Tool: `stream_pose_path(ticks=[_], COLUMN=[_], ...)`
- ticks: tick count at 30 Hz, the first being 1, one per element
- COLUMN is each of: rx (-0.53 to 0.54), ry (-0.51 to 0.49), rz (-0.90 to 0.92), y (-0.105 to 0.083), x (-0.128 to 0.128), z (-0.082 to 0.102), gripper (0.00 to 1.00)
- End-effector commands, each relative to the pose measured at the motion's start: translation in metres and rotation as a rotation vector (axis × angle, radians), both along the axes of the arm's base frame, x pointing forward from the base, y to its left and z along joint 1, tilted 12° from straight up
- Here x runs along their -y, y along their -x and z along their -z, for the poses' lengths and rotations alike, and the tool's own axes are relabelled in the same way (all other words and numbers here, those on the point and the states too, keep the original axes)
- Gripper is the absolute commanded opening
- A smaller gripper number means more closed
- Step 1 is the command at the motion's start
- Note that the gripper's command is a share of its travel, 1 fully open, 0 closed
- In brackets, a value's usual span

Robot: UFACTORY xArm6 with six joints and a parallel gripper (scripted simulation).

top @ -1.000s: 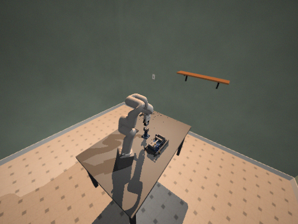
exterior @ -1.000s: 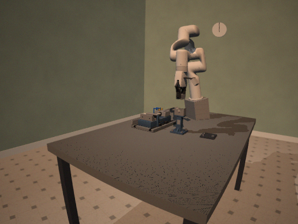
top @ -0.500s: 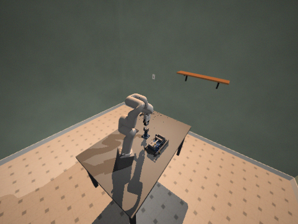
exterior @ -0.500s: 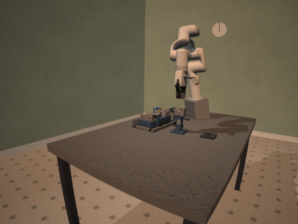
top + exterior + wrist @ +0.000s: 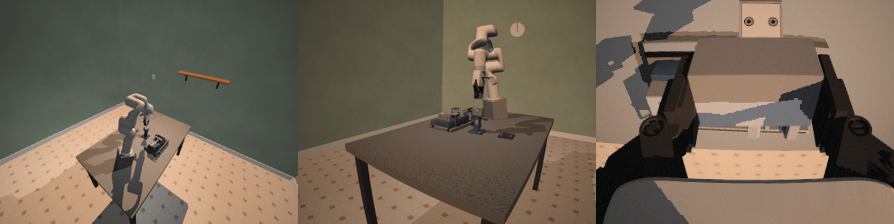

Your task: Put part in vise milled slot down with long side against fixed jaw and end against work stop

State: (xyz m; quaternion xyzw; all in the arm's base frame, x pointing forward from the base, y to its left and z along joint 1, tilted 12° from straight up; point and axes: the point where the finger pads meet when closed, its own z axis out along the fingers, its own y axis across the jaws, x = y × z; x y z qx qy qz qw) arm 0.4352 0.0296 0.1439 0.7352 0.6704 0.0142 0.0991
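My gripper [image 5: 146,123] [image 5: 478,93] [image 5: 755,73] is shut on the part [image 5: 756,163], a tan block held across its width between the two dark fingers. It hangs in the air a short way above the V-block [image 5: 146,135] [image 5: 477,123] [image 5: 760,22], a tan rest on a blue stand. The vise [image 5: 157,143] [image 5: 451,120] sits on the table beside the V-block, its jaws apart. The infeed plate [image 5: 506,135], a small dark plate, lies bare on the table to the right of the V-block. I cannot tell which way the part's slot faces.
The arm's base block [image 5: 495,108] stands behind the V-block. The table [image 5: 450,166] stretches wide toward the exterior camera. An orange shelf [image 5: 203,77] hangs on the far wall, well away.
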Motion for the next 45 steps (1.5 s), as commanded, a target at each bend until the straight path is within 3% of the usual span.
stream_pose_path(ticks=[1, 31, 45], rx=[0.004, -0.016, -0.037], ry=[0.000, 0.020, 0.043], rz=[-0.004, -0.138, -0.288], y=[-0.001, -0.007, -0.011], x=[0.000, 0.020, 0.042], z=[-0.002, -0.004, -0.007], gripper=[0.00, 0.00, 0.00])
